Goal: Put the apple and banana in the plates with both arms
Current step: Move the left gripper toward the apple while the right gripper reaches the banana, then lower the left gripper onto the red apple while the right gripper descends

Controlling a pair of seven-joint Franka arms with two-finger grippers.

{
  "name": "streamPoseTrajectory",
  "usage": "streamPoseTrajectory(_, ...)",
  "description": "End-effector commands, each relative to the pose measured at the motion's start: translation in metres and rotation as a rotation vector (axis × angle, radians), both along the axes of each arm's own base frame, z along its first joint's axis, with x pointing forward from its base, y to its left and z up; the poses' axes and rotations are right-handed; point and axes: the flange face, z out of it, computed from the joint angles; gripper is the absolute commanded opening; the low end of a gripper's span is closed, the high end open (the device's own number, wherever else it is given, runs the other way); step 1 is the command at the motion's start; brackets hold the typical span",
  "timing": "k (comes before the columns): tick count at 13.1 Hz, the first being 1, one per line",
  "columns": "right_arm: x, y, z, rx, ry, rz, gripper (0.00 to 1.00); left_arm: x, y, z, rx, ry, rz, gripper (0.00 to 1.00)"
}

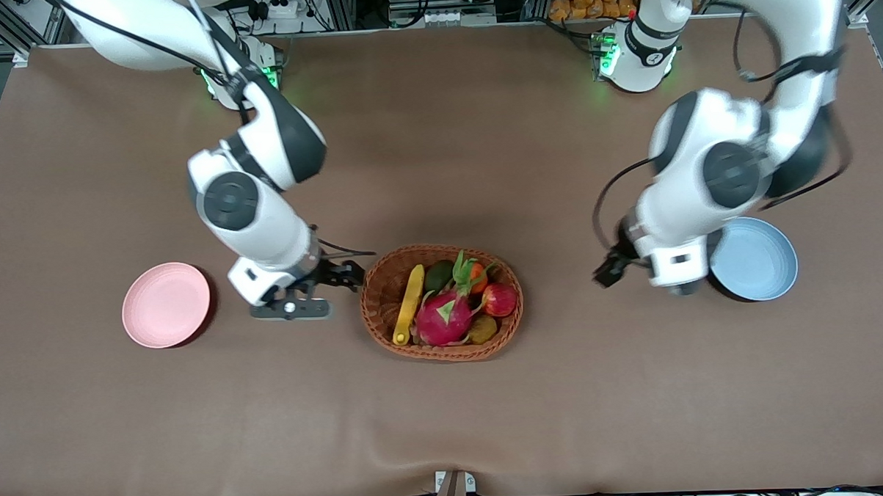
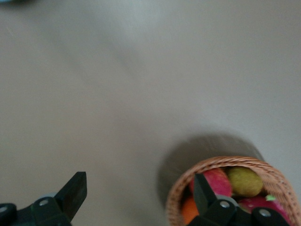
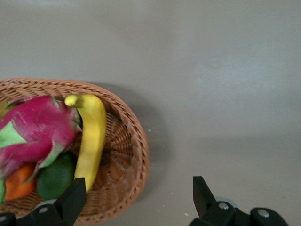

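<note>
- We are holding our right gripper (image 1: 337,275) with its fingers spread and empty, over the table between the pink plate (image 1: 166,304) and the basket (image 1: 385,303), just beside the basket's rim.
- The banana (image 1: 409,304) is lying in the basket at the end nearest that gripper.
- We are holding our left gripper (image 1: 610,268) spread and empty too, over the table near the blue plate (image 1: 759,259).
- The apple (image 1: 500,299) is sitting in the basket's end toward the left gripper, beside the dragon fruit (image 1: 444,318).

Bare table (image 1: 438,153) around wicker basket (image 1: 385,320), dragon fruit (image 1: 444,318) crowding banana (image 1: 409,303) and apple (image 1: 500,299) inside
</note>
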Motion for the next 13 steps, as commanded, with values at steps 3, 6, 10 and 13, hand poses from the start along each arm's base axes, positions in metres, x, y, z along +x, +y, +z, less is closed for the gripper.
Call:
streamPoseTrajectory(3,0.031,0.046,-0.035,0.028,-0.105,-0.081,1.00,0.011,-0.060,-0.055,-0.036,-0.015,0.252,1.00)
streamPoseTrajectory(6,0.032,0.063,-0.064,0.032,-0.140,-0.120,1.00,0.015,-0.095,-0.079,-0.069,-0.030,0.435,1.00)
streamPoseTrajectory(10,0.042,0.071,-0.074,0.048,-0.156,-0.144,1.00,0.020,-0.106,-0.100,-0.119,-0.066,0.586,1.00)
streamPoseTrajectory(13,0.061,0.028,-0.048,0.013,-0.158,-0.180,1.00,0.016,-0.121,-0.117,-0.146,-0.083,0.604,1.00)
